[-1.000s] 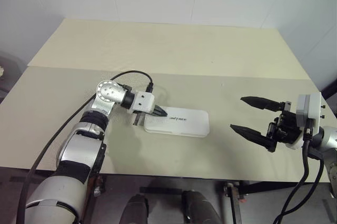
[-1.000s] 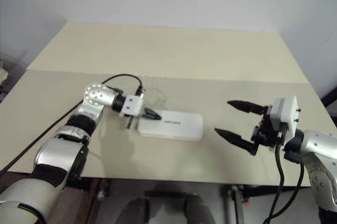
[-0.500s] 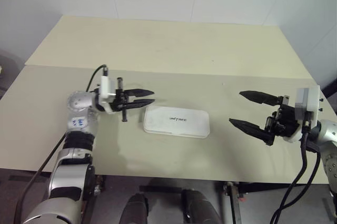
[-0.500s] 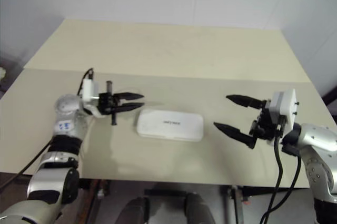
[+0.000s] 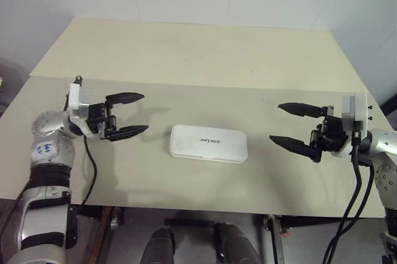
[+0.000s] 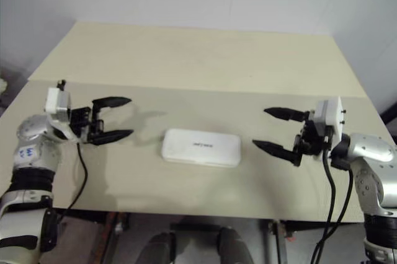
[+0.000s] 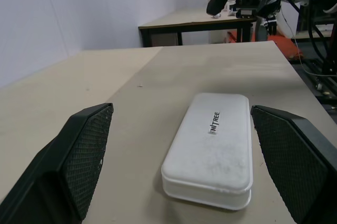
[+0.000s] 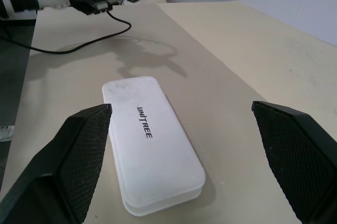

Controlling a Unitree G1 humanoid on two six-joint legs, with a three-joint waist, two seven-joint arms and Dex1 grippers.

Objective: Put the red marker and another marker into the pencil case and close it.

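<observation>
Left eye view: the case (image 5: 208,143) lies closed, lid down, at tabletop (image 5: 198,59) centre. Left gripper (image 5: 131,114) at 9 o'clock of it, fingers spread, empty. Right gripper (image 5: 286,124) at 3 o'clock, fingers spread, empty.
Wrist views: the case lies between each pair of fingers, untouched.

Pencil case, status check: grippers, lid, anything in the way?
Left gripper open, empty, off the case's left end. Right gripper open, empty, off its right end. Pencil case shut, flat on the table. Nothing in the way.
</observation>
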